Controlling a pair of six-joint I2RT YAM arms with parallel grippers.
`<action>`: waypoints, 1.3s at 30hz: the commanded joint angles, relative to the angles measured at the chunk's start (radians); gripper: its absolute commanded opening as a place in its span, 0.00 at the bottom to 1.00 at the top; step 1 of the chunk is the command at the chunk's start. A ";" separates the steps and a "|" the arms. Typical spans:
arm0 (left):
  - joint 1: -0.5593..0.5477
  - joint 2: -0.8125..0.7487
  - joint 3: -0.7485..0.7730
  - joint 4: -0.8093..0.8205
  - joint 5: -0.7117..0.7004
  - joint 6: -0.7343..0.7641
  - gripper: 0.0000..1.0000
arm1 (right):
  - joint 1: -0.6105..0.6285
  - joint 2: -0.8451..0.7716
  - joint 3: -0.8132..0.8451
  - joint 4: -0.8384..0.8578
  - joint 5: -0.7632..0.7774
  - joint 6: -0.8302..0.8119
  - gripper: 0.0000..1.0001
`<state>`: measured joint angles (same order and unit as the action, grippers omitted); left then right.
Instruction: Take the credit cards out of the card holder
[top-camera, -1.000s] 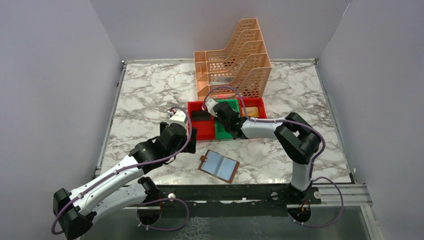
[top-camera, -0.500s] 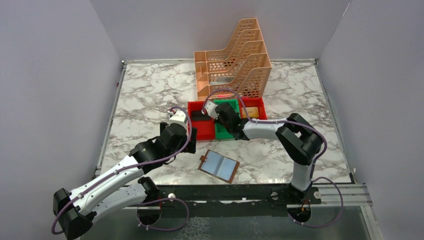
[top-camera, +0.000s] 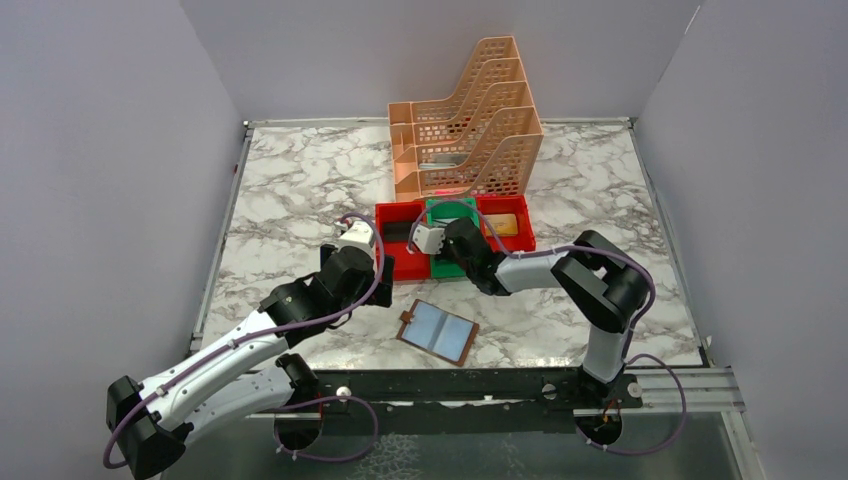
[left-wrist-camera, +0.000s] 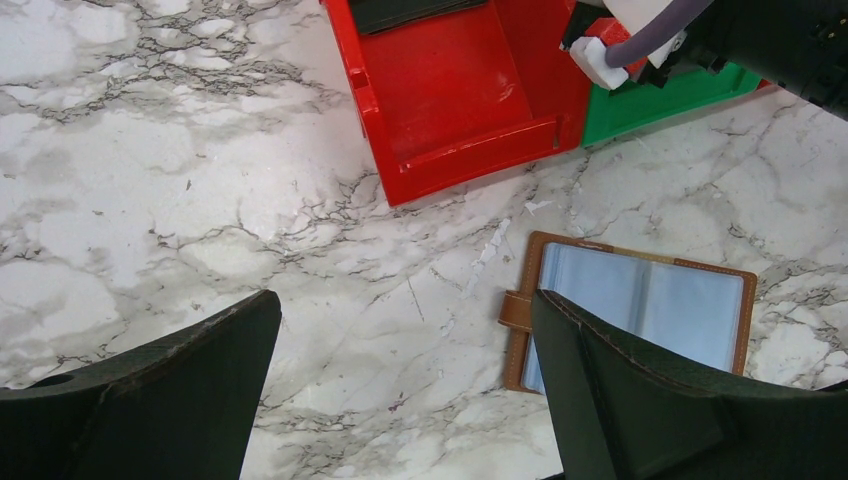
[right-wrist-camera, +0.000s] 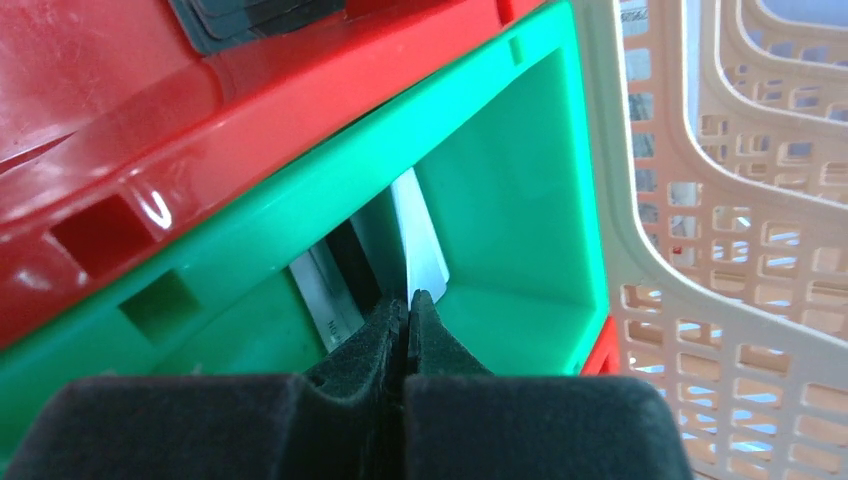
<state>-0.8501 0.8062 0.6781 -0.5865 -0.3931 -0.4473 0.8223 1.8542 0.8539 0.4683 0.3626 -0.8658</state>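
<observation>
The card holder (top-camera: 438, 331) lies open on the marble, brown leather with grey-blue pockets and a snap tab on its left edge; it also shows in the left wrist view (left-wrist-camera: 640, 300). My left gripper (top-camera: 352, 272) hangs open and empty above the table, just left of the holder (left-wrist-camera: 405, 400). My right gripper (top-camera: 455, 238) is over the green bin (top-camera: 452, 208). In the right wrist view it (right-wrist-camera: 408, 300) is shut on a thin pale credit card (right-wrist-camera: 418, 240), seen edge-on. A second silvery card (right-wrist-camera: 325, 290) lies inside the green bin (right-wrist-camera: 500, 180).
A red bin (top-camera: 400, 255) with a dark flat item (left-wrist-camera: 400, 10) stands left of the green one, another red bin (top-camera: 505, 225) to its right. A peach file rack (top-camera: 465, 120) (right-wrist-camera: 720, 200) stands behind them, close to my right gripper.
My right wrist has rolled and drawn back slightly toward the near side over the green bin. The left arm and the card holder have not moved.
</observation>
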 joint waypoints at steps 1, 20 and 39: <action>0.004 -0.008 0.020 -0.008 0.014 0.011 0.99 | -0.013 0.018 -0.005 0.126 -0.023 -0.100 0.01; 0.005 -0.005 0.019 -0.004 0.020 0.011 0.99 | -0.076 -0.015 0.072 -0.181 -0.173 0.001 0.11; 0.004 -0.011 0.017 -0.002 0.030 0.010 0.99 | -0.089 -0.134 0.074 -0.261 -0.170 0.092 0.33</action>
<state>-0.8501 0.8062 0.6781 -0.5865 -0.3817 -0.4465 0.7376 1.7584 0.9150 0.2333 0.1925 -0.8303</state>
